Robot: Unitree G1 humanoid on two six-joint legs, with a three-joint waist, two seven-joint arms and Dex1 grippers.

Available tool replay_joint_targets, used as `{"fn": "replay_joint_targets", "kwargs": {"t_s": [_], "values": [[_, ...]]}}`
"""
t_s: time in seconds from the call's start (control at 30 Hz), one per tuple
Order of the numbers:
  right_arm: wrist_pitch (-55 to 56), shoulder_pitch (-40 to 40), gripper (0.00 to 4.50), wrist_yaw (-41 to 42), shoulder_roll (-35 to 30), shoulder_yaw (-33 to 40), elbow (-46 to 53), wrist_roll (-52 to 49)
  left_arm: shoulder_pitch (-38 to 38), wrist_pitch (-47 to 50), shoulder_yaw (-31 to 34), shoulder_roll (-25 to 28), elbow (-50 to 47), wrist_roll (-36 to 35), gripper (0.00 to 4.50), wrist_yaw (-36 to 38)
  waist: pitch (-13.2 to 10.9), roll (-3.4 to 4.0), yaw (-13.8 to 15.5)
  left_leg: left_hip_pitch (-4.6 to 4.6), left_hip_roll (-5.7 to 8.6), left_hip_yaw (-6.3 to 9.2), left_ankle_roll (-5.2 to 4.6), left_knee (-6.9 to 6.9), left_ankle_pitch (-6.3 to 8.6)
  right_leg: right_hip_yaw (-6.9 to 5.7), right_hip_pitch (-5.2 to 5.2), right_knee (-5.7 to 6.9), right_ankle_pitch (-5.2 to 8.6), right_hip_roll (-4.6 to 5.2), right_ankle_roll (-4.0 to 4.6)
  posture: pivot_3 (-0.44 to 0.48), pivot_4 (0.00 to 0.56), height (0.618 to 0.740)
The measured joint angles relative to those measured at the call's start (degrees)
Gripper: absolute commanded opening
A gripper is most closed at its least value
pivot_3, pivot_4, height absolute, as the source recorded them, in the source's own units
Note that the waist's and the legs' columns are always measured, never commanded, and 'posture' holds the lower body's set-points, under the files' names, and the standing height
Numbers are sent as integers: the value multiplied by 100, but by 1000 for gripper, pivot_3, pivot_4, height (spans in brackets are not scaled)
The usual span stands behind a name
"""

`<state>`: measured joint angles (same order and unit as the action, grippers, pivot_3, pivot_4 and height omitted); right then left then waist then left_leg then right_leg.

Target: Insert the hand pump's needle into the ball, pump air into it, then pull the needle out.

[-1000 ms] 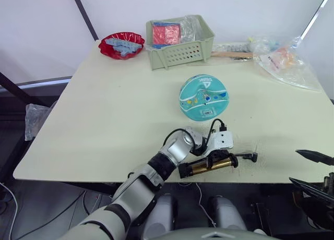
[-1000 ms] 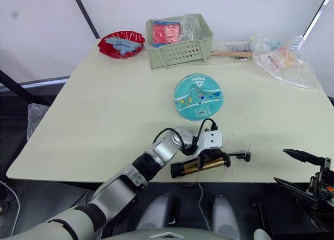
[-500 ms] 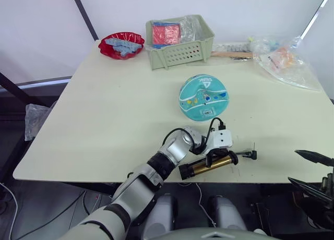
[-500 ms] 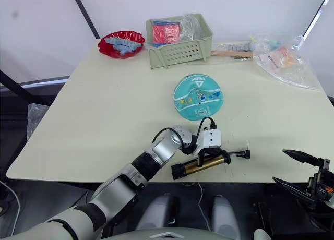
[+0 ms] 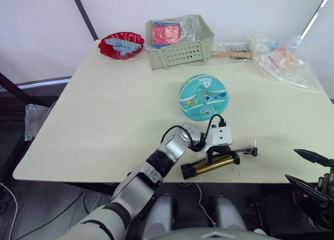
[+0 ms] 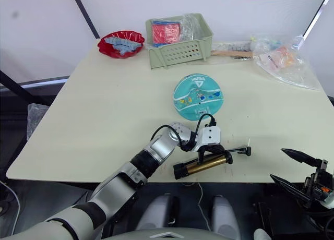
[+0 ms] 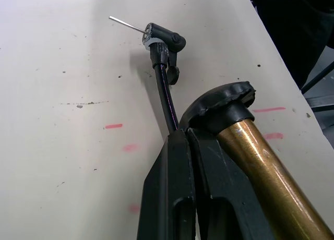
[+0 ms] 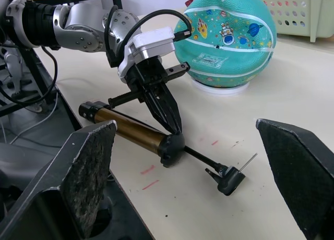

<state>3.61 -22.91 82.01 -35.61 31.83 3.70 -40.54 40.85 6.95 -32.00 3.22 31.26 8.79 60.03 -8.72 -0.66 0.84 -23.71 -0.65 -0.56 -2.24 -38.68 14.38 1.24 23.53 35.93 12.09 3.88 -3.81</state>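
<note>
The teal ball rests on the cream table, past its middle. The gold-bronze hand pump lies near the front edge, clearly nearer than the ball. My left gripper is shut at the pump's black cap, where the thin black hose leaves it. The hose ends in a black fitting with the needle pointing free over the table, clear of the ball. My right gripper hangs open off the table's front right corner, its fingers wide apart and holding nothing.
A green basket with red packets stands at the back, a red bowl to its left. Clear plastic bags lie at the back right. The table's front edge runs just below the pump.
My left gripper has shifted slightly toward the ball, and the pump's hose end with the needle has swung up with it. The right gripper has barely moved.
</note>
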Motion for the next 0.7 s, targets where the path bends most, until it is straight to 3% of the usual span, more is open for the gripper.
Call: {"fn": "replay_joint_targets", "kwargs": {"t_s": [0.2, 0.37, 0.47, 0.7], "values": [[59, -43, 4500, -48, 83, -6, 4, 5, -68, -2, -2, 36, -13, 2, 99, 111, 0, 1, 0, 0, 0, 1, 0, 0, 0, 0, 0, 0, 0, 0, 0, 0, 150, 740], [90, -67, 4500, -79, 112, -14, 10, 11, -81, -20, 1, 23, -12, 17, 1649, -39, 0, 1, 0, 0, 0, 1, 0, 0, 0, 0, 0, 0, 0, 0, 0, 0, 150, 740], [103, -98, 4500, -99, 113, -15, 12, 11, -72, -18, 6, 25, -12, 28, 3102, -163, 0, 1, 0, 0, 0, 2, 0, 0, 0, 0, 0, 0, 0, 0, 0, 0, 150, 740], [151, -105, 4500, -98, 112, -15, 11, 11, -68, 62, -5, 18, 4, 89, 3102, -148, 0, 1, 0, 0, 0, 1, 0, 0, 0, 0, 0, 0, 0, 0, 0, 0, 150, 740]]}}
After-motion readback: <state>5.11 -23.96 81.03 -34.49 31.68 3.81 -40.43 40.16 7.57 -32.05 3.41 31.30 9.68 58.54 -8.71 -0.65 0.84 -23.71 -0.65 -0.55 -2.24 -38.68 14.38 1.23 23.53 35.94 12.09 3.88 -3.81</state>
